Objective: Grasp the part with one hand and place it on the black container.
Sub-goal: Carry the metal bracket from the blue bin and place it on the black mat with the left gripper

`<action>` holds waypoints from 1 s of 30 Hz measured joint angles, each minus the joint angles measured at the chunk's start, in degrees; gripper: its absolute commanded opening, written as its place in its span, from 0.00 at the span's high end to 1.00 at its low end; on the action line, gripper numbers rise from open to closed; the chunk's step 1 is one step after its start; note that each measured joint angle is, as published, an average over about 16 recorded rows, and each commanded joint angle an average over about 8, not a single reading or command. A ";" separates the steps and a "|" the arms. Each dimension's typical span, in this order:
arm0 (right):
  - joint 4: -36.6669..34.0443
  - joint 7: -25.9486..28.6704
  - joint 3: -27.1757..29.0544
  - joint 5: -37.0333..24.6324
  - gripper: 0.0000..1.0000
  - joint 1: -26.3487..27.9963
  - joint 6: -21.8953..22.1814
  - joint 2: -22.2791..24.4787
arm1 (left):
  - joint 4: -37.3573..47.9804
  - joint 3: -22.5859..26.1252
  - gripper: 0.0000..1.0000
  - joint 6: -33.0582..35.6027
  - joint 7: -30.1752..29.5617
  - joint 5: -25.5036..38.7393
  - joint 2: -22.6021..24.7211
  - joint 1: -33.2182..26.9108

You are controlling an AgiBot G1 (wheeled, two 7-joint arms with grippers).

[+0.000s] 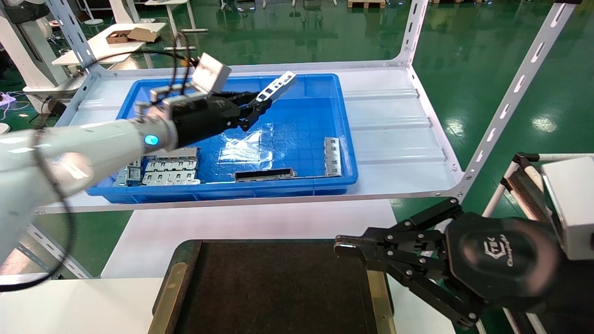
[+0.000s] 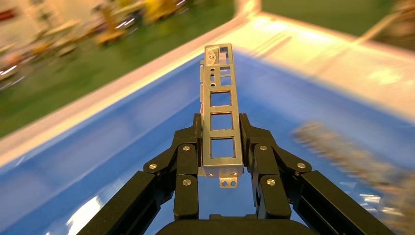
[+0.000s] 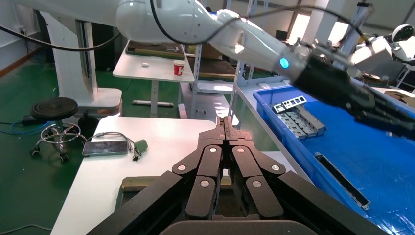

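1. Left gripper (image 1: 253, 109) raised over the blue bin (image 1: 345, 139), fingers (image 2: 188, 152) pinched on the part (image 1: 277, 86), clamping its lower end from both sides.
2. Part held in the air, clear of the bin floor, slanting up and away from the fingertips toward the bin's far wall; in the left wrist view, part (image 2: 220, 117) standing between the two black fingers, square cutouts visible in a row, a small bent tab at the near end.
3. Black container (image 1: 278, 287) near the head view's bottom edge, on the white table (image 1: 153, 232) in front of the shelf; dark floor bare, olive-gold rims along both sides.
4. Right gripper (image 1: 343, 243) parked over the container's right rim, fingers (image 3: 218, 134) pressed together with nothing between them.
5. Inside the bin: flat grey stamped plates (image 1: 169, 171) stacked in the near left corner, a long thin dark strip (image 1: 264, 175) by the near wall, another silver bar (image 1: 332, 157) near the right wall.
6. Bin resting on a white metal shelf (image 1: 399, 139).
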 measured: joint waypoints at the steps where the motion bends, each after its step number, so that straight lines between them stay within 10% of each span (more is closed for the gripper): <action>1: 0.00 0.00 0.00 0.00 1.00 0.00 0.00 0.00 | -0.24 -0.14 1.00 2.37 0.14 -0.35 -0.79 -0.13; 16: 0.00 -0.03 -0.06 0.04 1.00 0.01 0.03 0.03 | -5.77 -1.39 1.00 30.49 -4.22 -4.81 -11.49 4.09; 30: 0.00 -0.06 -0.11 0.08 1.00 0.02 0.05 0.05 | -26.00 -0.85 1.00 32.73 -14.42 -10.32 -17.08 25.98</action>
